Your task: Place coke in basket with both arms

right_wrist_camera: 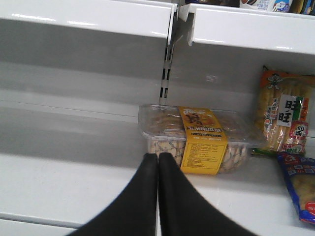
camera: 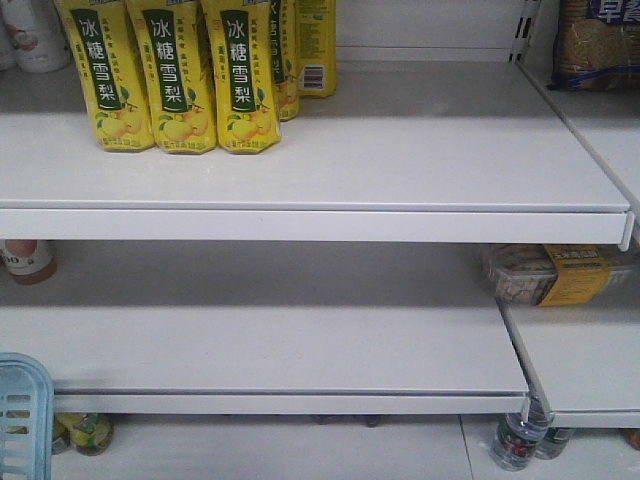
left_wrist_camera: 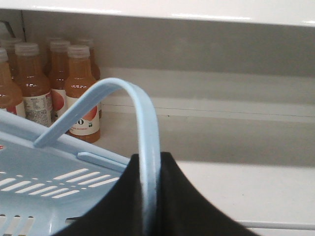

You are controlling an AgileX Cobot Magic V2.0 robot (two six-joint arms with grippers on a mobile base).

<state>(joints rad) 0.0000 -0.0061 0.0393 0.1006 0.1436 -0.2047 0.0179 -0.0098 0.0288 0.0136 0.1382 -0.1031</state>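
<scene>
Left gripper (left_wrist_camera: 150, 196) is clamped on a swing handle (left_wrist_camera: 142, 123) of the basket (left_wrist_camera: 44, 172), lower left. Right gripper (right_wrist_camera: 157, 162) is fully closed, empty, bottom centre.

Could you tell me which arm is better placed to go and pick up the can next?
Right. Its black gripper is shut on nothing, free before the shelf. The left gripper is clamped on the light blue plastic basket's thin handle. No can shows in any view.
</scene>
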